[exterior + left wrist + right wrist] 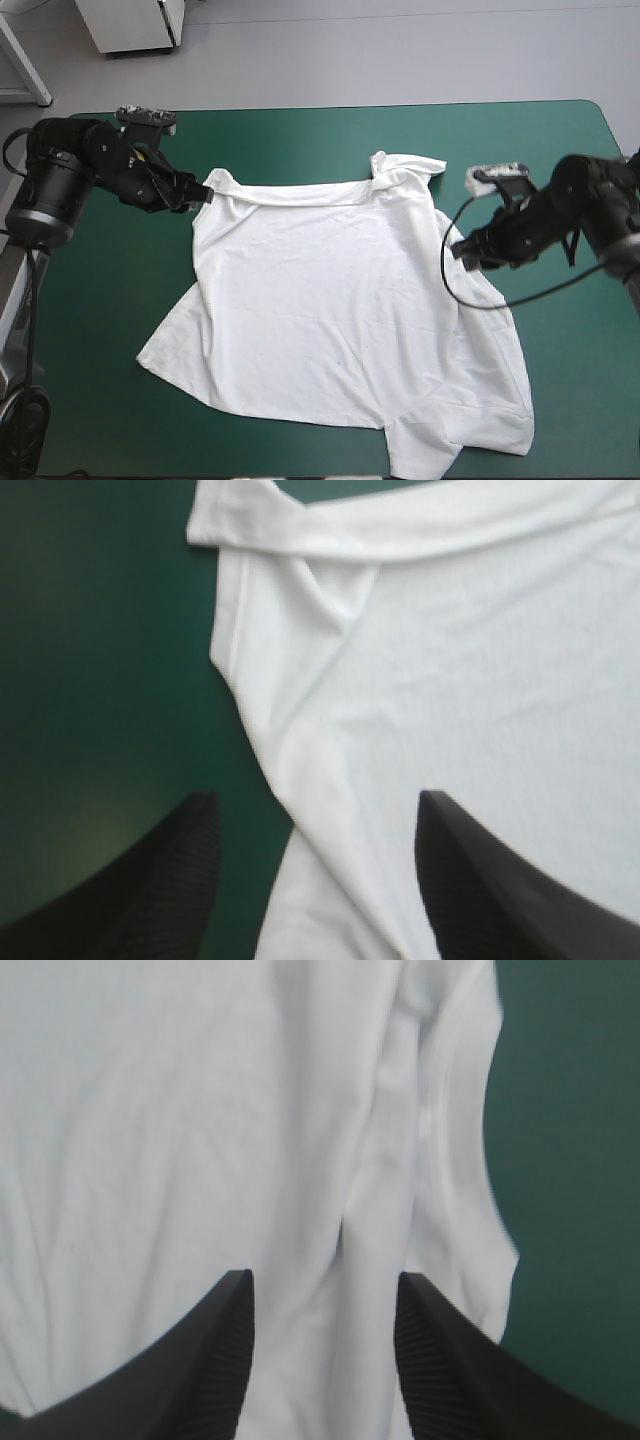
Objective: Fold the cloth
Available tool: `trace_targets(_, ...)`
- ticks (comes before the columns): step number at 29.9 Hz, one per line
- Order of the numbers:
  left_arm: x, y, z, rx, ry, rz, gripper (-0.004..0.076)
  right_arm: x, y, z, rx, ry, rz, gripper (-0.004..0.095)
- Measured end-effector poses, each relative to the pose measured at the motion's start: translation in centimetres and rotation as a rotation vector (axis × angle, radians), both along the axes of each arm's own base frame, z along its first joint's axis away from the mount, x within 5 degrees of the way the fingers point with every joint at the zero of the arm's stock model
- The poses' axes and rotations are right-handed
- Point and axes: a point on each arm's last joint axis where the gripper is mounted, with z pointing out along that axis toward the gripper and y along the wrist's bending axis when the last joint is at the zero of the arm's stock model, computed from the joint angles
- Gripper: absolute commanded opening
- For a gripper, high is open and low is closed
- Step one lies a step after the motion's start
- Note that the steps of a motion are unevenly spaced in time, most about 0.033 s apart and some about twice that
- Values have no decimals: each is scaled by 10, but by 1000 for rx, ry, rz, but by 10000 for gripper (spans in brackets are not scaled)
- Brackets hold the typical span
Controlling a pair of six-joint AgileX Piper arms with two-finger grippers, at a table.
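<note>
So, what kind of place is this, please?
Probably a robot test bench, not a home: the left gripper and the right gripper, both open, flank a white T-shirt spread on a table with a teal-green cover.

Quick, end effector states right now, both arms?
Left end effector: open, over the edge of the T-shirt, holding nothing.
Right end effector: open over the T-shirt, holding nothing.

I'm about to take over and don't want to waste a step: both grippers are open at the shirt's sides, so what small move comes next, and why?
Probably lower the right gripper and shut it on the T-shirt. The left gripper stands open astride its left edge, the right gripper open over its right edge; it lies spread, not gripped.
</note>
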Motion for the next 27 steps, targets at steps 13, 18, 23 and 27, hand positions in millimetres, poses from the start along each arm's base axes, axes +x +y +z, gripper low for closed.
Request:
trace_targets(13, -41, 1, -16, -44, 80, -30, 420, -140, -13, -74, -70, 192, -52, 422)
trace_targets(18, -43, -1, -14, -60, 76, -37, 420, -152, -17, -92, -102, 231, -58, 422)
trace_targets(23, -43, -3, -14, -76, 80, -46, 420, -149, -19, -94, -118, 199, -68, 422)
trace_targets(27, -45, -9, -14, -67, 78, -74, 420, -147, -20, -103, -132, 218, -69, 422)
